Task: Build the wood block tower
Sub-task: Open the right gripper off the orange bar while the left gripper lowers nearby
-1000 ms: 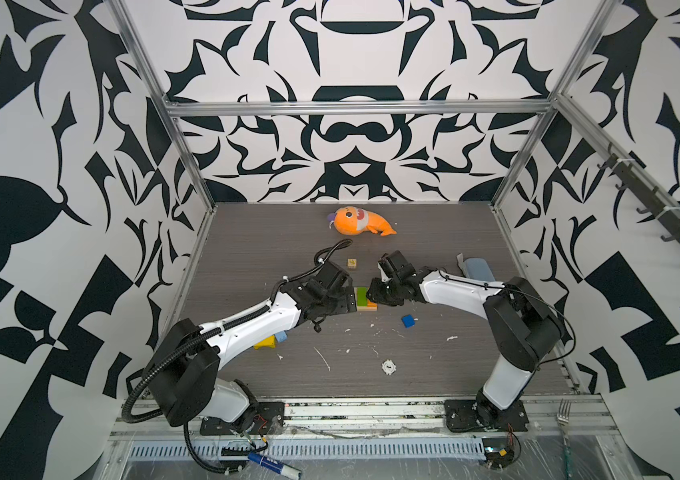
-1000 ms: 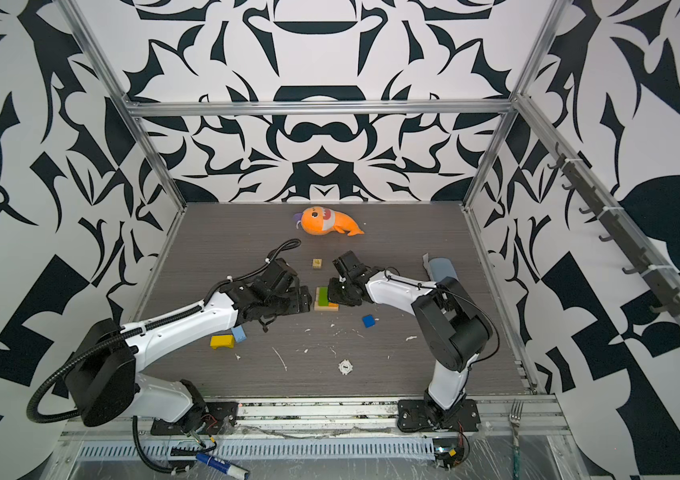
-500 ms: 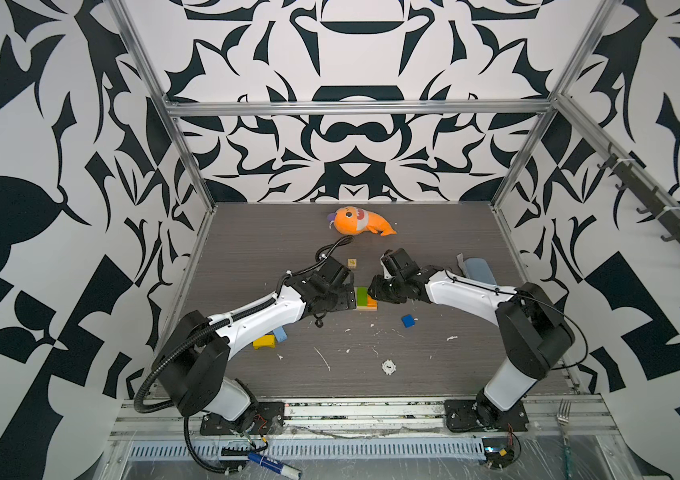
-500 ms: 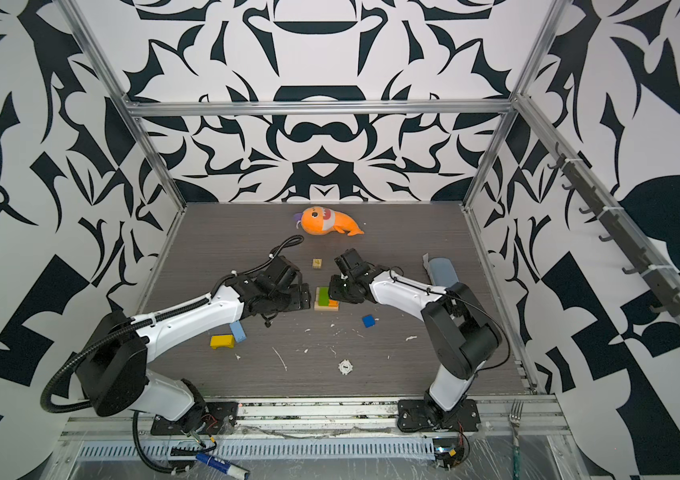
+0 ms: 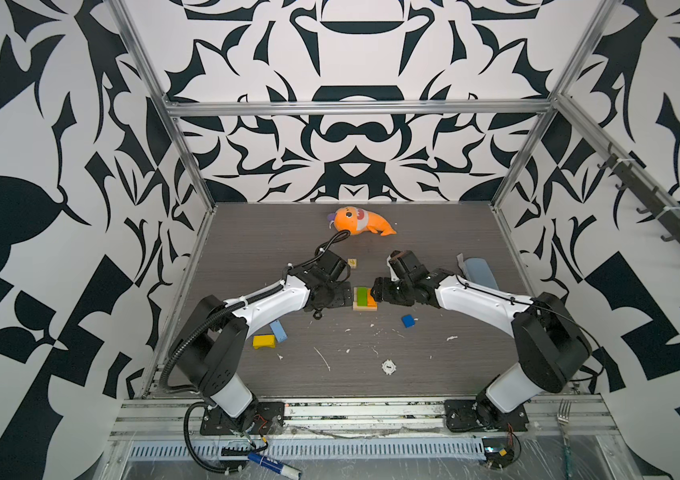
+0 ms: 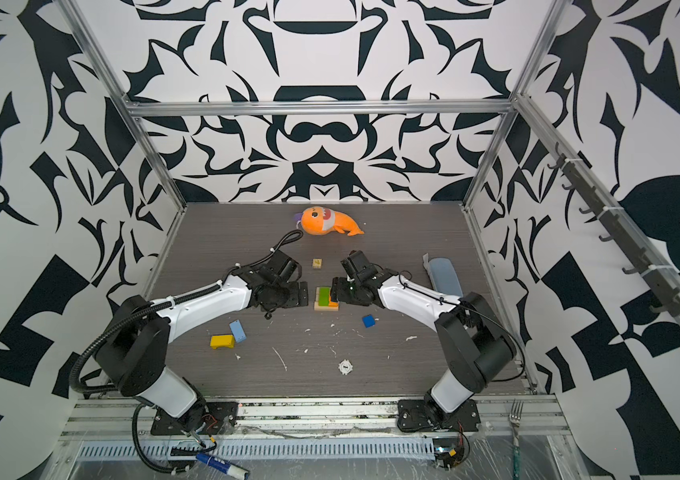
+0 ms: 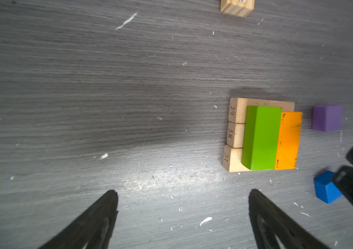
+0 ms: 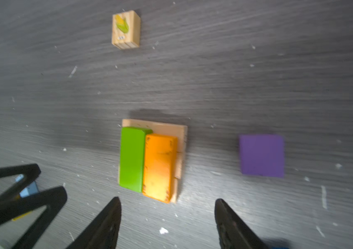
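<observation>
The wood block tower stands mid-table. Its base is a row of tan bars, with a green brick and an orange brick side by side on top. My left gripper is open just left of the tower and holds nothing. My right gripper is open at the tower's right edge, and nothing is between its fingers in the right wrist view. A purple cube lies beside the tower and is hidden under my right arm in both top views. A blue cube, a yellow brick and a light-blue brick lie loose.
An orange plush fish lies at the back. A small wooden block with a corn picture sits behind the tower. A grey-blue object lies at the right wall. A white round piece and white scraps dot the front.
My right gripper's jaws have opened at the tower, and the orange brick lies free on the tan bars. The left arm has shifted only slightly.
</observation>
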{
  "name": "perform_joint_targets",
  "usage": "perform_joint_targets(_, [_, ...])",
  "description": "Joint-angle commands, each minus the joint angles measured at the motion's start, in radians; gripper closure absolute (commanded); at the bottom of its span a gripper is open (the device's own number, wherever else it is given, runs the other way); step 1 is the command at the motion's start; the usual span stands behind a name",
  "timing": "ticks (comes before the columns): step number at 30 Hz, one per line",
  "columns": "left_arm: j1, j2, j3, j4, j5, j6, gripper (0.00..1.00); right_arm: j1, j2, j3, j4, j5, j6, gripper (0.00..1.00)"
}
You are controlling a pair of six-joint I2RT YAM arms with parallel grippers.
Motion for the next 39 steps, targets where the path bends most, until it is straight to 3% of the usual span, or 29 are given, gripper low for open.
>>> perform_joint_targets(1, [0.007,0.031,0.029,0.0,0.035,0.03,0.02,-0.03,-0.046,-0.025,0.003,-0.019,-0.01,0.2])
perform_joint_targets(16, [0.024,0.131,0.063,0.02,0.071,0.021,0.03,-0.102,-0.008,-0.105,0.07,-0.136,0.007,0.27])
perform_joint_targets(39, [0.034,0.191,0.106,0.023,0.091,0.018,0.03,-0.103,0.107,-0.046,0.084,-0.149,0.02,0.34])
